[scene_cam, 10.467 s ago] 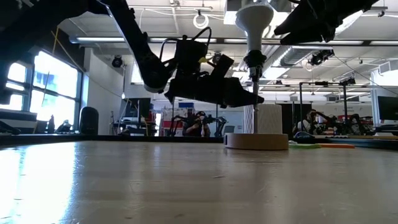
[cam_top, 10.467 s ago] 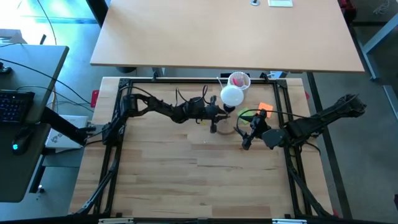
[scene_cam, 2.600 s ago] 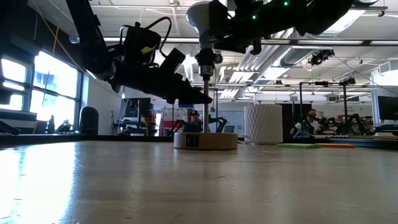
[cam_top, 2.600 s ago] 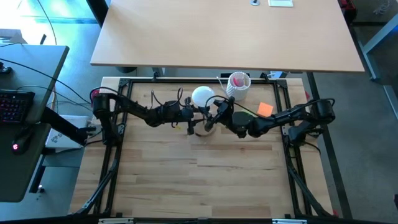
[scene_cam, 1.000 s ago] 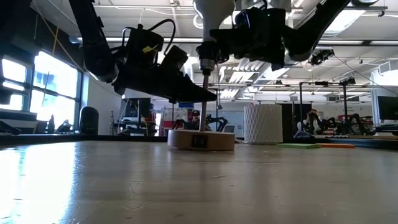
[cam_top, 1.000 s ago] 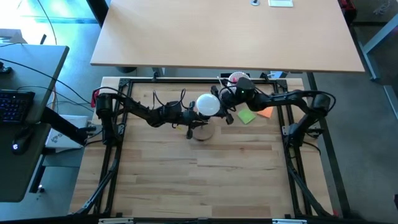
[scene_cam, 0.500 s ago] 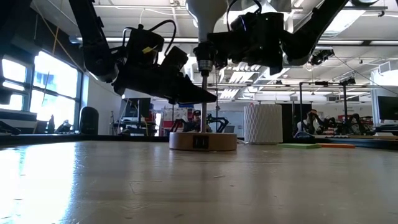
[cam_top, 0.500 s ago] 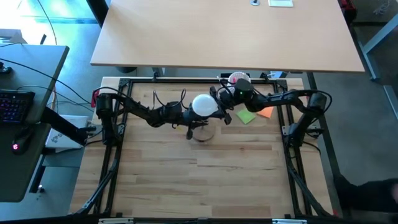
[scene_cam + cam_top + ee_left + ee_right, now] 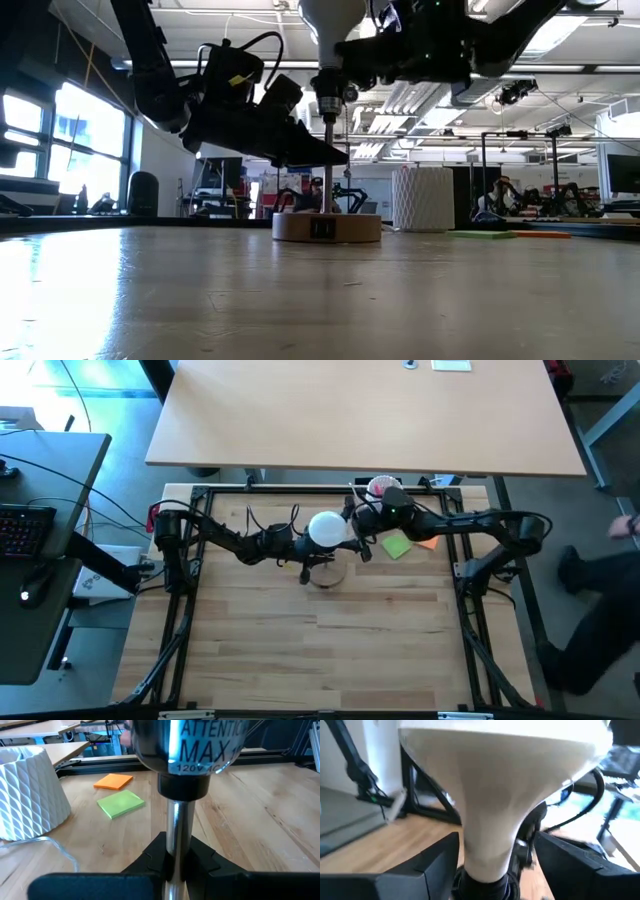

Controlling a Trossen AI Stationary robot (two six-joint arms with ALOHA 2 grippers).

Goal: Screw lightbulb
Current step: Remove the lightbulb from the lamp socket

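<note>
The white lightbulb (image 9: 328, 528) stands upright in a black socket (image 9: 328, 85), which sits on top of a thin metal rod (image 9: 328, 165). The rod rises from a round wooden base (image 9: 326, 226) on the table. My left gripper (image 9: 335, 155) comes in from the table's left and is shut on the rod below the socket. My right gripper (image 9: 490, 865) comes in level from the right and is open. Its two fingers stand on either side of the bulb's narrow neck (image 9: 487, 845), just above the socket. My left gripper pinches the metal rod (image 9: 178, 827) between its two fingers, a little below the socket. The fingers reach in from the table's left, slanting slightly downward, and lie across the rod. The rod stands upright with its wooden base flat on the table.
A white ribbed cup (image 9: 383, 490) stands at the table's far edge, behind the bulb. A green note (image 9: 396, 546) and an orange note (image 9: 428, 540) lie to the bulb's right. A person (image 9: 600, 610) is beyond the table's right edge.
My right gripper has risen a little at the bulb's neck and tipped toward level. Its arm has swung toward the table's middle. A person has come into view on the right. The bulb, the rod and my left gripper have moved toward the table's left.
</note>
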